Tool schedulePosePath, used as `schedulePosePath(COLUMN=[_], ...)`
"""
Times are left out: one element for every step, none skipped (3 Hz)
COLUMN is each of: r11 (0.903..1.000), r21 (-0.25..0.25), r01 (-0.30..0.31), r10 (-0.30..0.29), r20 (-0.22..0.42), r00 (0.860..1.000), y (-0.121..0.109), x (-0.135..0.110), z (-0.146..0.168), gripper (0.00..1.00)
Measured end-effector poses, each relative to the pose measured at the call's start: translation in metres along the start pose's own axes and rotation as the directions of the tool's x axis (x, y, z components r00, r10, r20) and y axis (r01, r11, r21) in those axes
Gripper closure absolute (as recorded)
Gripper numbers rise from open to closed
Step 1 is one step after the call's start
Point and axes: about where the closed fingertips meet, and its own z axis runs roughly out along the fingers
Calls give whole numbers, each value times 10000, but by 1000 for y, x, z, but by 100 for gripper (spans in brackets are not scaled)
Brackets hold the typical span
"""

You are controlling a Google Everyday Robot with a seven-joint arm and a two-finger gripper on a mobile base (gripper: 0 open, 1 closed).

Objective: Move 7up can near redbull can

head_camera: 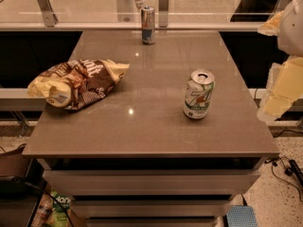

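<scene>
The 7up can [199, 94], short, white with green lettering and a silver top, stands upright on the right half of the grey table top [151, 126]. The redbull can [148, 25], tall, slim, blue and silver, stands upright at the far edge, near the middle. The two cans are far apart. My gripper [275, 63] hangs at the right edge of the view, off the table's right side and to the right of the 7up can. Its pale yellow fingers [281, 91] stand apart and hold nothing.
A crumpled brown and yellow chip bag [75, 83] lies on the left part of the table. A glass railing with metal posts [163, 6] runs behind the far edge. Drawers [151, 181] sit under the top. Cables lie on the floor at the right.
</scene>
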Motion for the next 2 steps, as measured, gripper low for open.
schedulePosePath(r11=[10000,9997], r21=[2,128], r01=[0,-205], r10=[0,197], r20=[2,581], r00=[10000,9981], y=[0,-4], x=[0,3], z=[0,-4], gripper=[0,0])
